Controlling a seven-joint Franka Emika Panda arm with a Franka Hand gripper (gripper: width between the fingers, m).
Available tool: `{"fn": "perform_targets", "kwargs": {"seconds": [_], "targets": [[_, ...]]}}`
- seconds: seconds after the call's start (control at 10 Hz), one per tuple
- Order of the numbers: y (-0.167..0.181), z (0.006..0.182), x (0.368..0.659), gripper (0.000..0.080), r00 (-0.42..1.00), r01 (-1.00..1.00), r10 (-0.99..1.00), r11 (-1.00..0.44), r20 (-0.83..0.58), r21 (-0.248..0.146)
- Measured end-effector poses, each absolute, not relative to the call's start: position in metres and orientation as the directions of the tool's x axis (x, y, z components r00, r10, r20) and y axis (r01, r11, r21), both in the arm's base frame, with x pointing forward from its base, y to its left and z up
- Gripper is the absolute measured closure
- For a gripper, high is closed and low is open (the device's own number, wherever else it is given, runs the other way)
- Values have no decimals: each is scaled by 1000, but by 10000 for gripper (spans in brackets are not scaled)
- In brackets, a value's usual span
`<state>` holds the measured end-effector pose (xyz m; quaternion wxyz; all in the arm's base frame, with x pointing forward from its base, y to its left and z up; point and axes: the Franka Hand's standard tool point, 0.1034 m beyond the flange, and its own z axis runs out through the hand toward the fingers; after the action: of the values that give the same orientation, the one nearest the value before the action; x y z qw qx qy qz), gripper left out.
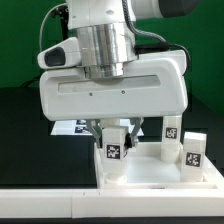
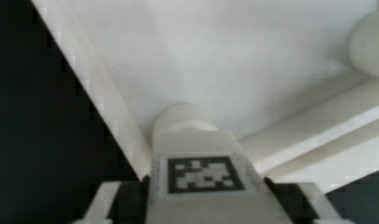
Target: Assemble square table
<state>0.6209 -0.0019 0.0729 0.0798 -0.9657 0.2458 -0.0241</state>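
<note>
Square table top point(image 1: 150, 172) lies flat on the dark table point(image 1: 25, 140), low in the exterior view and toward that view's right, and its raised rim runs along the near edge. Three white legs with black-and-white tags stand on it or beside it: one leg point(image 1: 113, 150) is directly under the gripper point(image 1: 113, 135), the second leg point(image 1: 171, 136) stands further to the exterior view's right, and the third leg point(image 1: 194, 151) is at the far right. In the wrist view the tagged leg point(image 2: 200, 165) sits between the two fingers, which are close on both sides of it. I cannot tell if the jaws already press it. The marker board point(image 1: 72, 128) shows behind the arm.
</note>
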Motion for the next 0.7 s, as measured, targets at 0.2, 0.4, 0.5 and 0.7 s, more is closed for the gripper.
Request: {"fn": "perform_targets", "kwargs": {"seconds": [0.2,0.4,0.5,0.7], "targets": [[-2,72,622,515,805,-586,-593,-793,-15,-165],[-1,72,630,515,618,-781,-784,-605,-54,-157],[1,72,630,515,438,-895,-895,-424,-89,-138],[5,71,631,515,83,-992,-989,-70,-126,-102]]}}
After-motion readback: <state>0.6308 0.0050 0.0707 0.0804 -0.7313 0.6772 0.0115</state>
